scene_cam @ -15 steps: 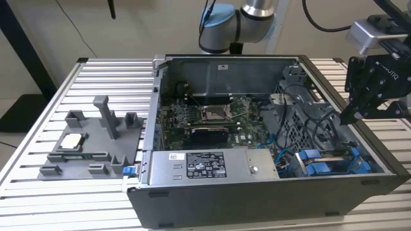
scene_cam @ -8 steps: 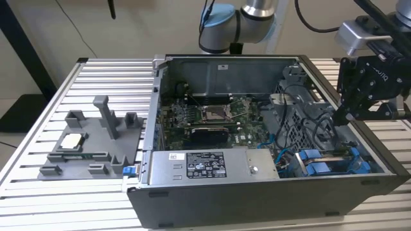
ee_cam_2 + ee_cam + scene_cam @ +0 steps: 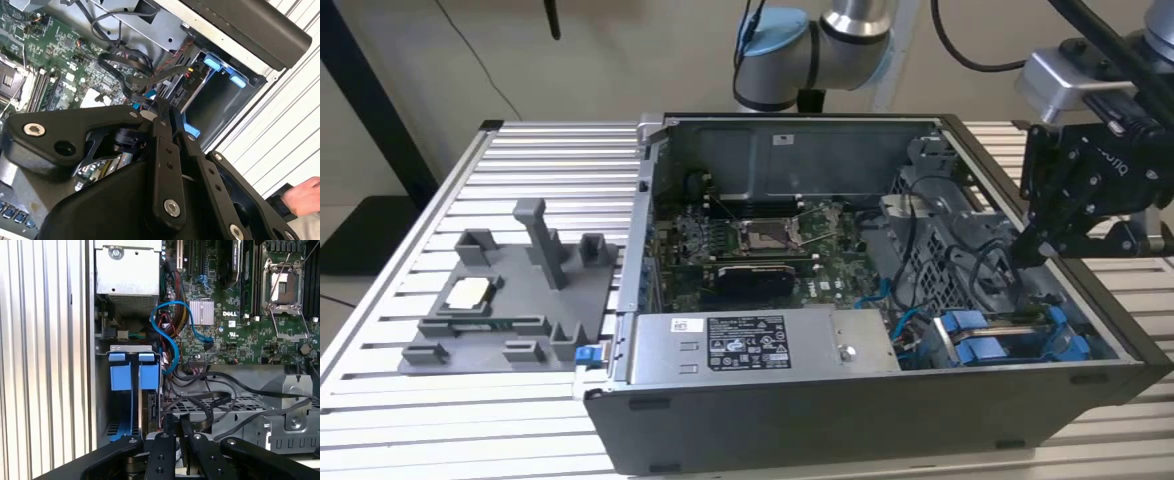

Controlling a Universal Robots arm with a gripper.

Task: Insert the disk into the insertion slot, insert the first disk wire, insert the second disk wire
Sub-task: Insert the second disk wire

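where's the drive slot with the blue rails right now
The drive slot sits in the open computer case, in the near corner on the exterior view's right, beside the grey power supply box. The gripper hangs just above it.

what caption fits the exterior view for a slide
Open computer case on a slatted table, with the arm's pincer held above the case near the blue-railed slot.

Arm (image 3: 834, 40): silver tubes, light blue joint cap, black cables.
Gripper (image 3: 167, 120): matte black linkage bars, silver screws.
Wrist block (image 3: 1067, 85): grey metal.
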